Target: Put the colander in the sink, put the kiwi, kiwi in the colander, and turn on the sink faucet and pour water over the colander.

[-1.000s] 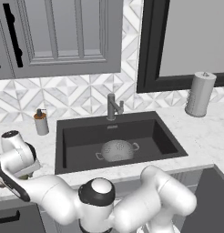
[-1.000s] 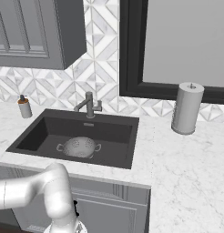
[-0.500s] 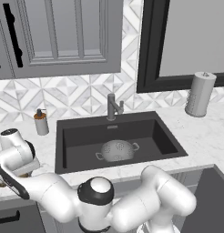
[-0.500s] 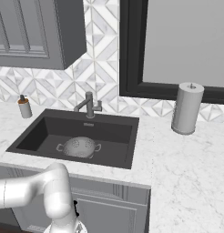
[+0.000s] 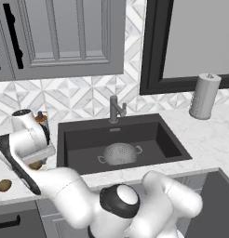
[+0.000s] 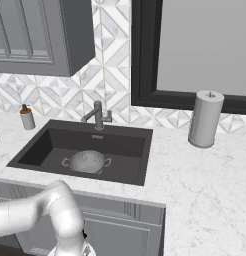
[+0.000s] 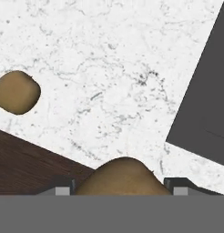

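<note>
The silver colander (image 5: 120,153) (image 6: 87,161) stands in the dark sink (image 5: 156,135) (image 6: 40,145), below the grey faucet (image 5: 115,108) (image 6: 97,115). My gripper (image 5: 36,160) (image 7: 120,187) hangs over the marble counter left of the sink, shut on a brown kiwi (image 5: 35,165) (image 7: 123,175) that sits between its two fingertips. The other kiwi (image 5: 3,185) (image 7: 17,92) lies on the counter further left, near the front edge. A corner of the sink (image 7: 209,91) shows at the right of the hand view.
A soap bottle (image 5: 40,118) (image 6: 27,118) stands behind my hand at the back of the counter. A paper towel roll (image 5: 205,96) (image 6: 205,118) stands right of the sink. Cabinets hang above the counter on the left, and the counter's front edge is close to the kiwis.
The jaws have narrowed onto the kiwi beneath the hand. The colander and the other kiwi have not moved.
</note>
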You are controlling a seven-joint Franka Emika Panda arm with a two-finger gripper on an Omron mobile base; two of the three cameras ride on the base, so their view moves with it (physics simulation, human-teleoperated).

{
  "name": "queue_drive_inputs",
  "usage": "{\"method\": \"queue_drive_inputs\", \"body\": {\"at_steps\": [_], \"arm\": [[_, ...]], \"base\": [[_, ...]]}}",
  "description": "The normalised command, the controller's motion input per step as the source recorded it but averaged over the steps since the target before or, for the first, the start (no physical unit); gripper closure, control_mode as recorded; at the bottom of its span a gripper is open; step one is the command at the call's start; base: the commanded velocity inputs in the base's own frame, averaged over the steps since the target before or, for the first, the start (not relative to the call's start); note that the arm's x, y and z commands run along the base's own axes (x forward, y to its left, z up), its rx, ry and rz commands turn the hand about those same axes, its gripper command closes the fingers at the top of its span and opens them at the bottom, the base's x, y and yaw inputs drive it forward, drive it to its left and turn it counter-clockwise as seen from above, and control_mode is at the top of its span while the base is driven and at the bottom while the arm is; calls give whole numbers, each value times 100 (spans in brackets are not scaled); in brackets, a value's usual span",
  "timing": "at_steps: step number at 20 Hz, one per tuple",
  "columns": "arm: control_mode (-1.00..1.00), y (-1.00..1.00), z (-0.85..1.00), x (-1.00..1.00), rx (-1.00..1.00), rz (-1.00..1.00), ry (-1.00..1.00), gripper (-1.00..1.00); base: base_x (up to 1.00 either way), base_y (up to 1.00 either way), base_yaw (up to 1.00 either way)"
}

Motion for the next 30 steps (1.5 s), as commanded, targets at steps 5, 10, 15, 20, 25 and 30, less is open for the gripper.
{"method": "queue_drive_inputs", "body": {"at_steps": [5,10,15,20,25,30], "arm": [[-100,-100,88,-35,2,-8,-6,100],[-100,-100,53,-27,7,-2,-6,100],[-100,-100,17,-3,14,0,0,100],[-100,-100,0,0,14,-1,0,100],[-100,-100,0,0,12,-1,1,100],[-100,-100,0,0,5,-2,0,100]], "base": [[0,0,0],[0,0,0],[0,0,0],[0,0,0],[0,0,0],[0,0,0]]}}
